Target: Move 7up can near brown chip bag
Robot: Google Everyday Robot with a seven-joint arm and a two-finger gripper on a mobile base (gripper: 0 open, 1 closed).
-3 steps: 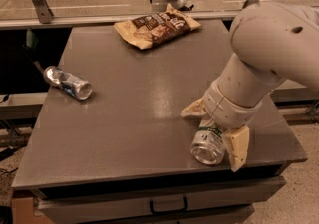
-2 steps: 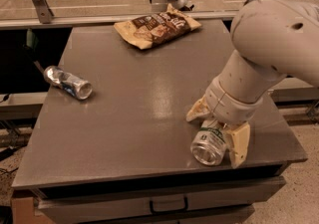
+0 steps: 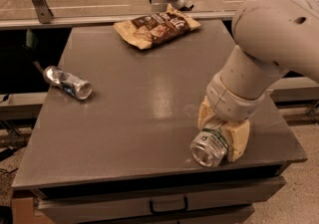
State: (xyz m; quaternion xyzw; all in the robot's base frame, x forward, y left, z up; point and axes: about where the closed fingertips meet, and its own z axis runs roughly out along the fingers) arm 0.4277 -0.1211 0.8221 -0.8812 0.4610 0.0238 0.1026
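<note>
The 7up can [image 3: 208, 147], silver with a green band, lies on its side near the front right edge of the grey table [image 3: 144, 103], open end toward me. My gripper [image 3: 218, 136] comes down over it from the right. Its tan fingers [image 3: 239, 141] sit on both sides of the can and appear closed against it. The brown chip bag [image 3: 157, 28] lies flat at the far edge of the table, well away from the can. The big white arm hides the table's right side behind the gripper.
A crushed silver-blue can [image 3: 67, 82] lies on its side at the table's left edge. A drawer with a handle [image 3: 167, 205] sits under the tabletop. A rail and glass panel run behind the table.
The left finger has moved in toward the can, so the fingers stand closer together. The can has shifted slightly. The bag and crushed can have not moved.
</note>
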